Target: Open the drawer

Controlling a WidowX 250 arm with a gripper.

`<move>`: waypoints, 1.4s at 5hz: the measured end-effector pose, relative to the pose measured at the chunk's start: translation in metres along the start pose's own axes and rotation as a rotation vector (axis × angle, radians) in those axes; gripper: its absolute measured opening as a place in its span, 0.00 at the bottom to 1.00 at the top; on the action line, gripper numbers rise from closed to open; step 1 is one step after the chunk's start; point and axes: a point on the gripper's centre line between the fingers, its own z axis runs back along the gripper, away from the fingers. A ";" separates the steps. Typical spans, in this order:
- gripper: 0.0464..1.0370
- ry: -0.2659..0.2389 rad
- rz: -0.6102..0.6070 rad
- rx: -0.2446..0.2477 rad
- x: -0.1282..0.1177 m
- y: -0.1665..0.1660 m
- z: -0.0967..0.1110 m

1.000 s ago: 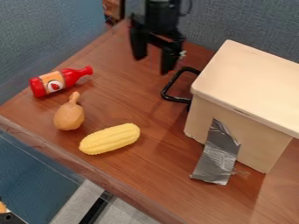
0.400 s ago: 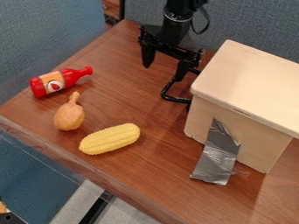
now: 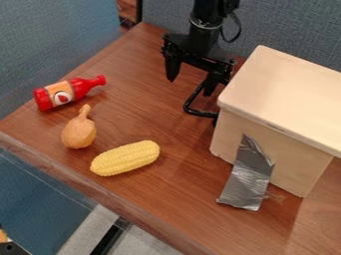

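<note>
Lining up to pull

We had the black two-finger gripper [image 3: 191,86] spread, one finger near the black looped drawer handle [image 3: 200,113], left of the pale wooden box [image 3: 283,94]. Next, we judged: hook it, draw leftward.

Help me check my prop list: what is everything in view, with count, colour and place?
Wooden box: one, pale, right side of table
Drawer handle: one, black, on the box's left side
Tape strip: one, silver, from box front to table
Toy bottle: one, red, left
Toy drumstick: one, brown, below bottle
Toy corn: one, yellow, near table's front edge
Table: one, brown, underneath
Partition panels: two or more, blue-grey, behind and left
Arm: one, black, top
Gripper: one, black, at handle
</note>
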 end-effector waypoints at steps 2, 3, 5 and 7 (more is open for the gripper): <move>0.96 0.018 -0.017 -0.026 0.008 -0.003 -0.013; 0.96 0.020 -0.022 -0.027 0.011 -0.004 -0.016; 0.96 0.057 -0.016 -0.029 0.006 -0.002 -0.031; 0.91 0.077 -0.011 -0.035 0.003 -0.004 -0.039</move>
